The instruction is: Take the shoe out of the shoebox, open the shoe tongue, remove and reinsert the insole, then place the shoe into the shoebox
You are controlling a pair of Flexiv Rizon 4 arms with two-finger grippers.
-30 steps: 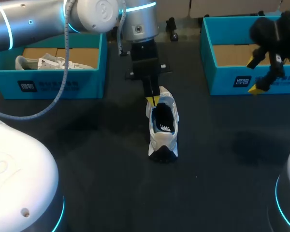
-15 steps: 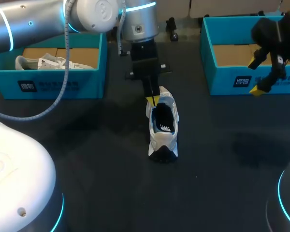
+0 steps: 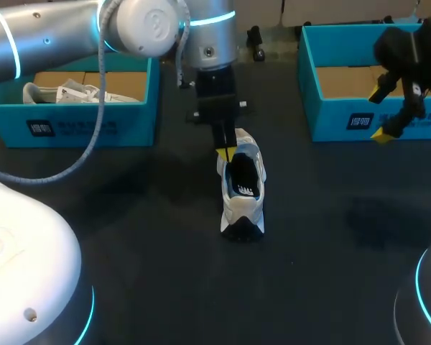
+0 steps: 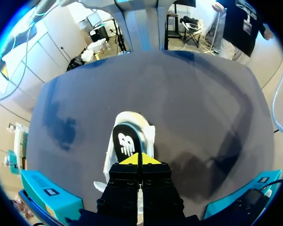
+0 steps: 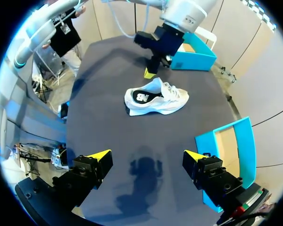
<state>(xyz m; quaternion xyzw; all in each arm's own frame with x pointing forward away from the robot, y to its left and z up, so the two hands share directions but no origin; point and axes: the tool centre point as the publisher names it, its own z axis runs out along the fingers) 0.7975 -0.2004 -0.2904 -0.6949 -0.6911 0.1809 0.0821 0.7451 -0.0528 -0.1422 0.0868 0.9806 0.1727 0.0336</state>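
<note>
A white sneaker stands upright on the dark table, well apart from the 2 teal shoeboxes, its opening showing the dark insole. The left gripper hangs at the far edge of that opening, its yellow tips pressed together; I cannot tell whether anything is pinched between them. The right gripper hovers over the front wall of the right shoebox with fingers spread wide, holding nothing. The left shoebox holds another white shoe.
</note>
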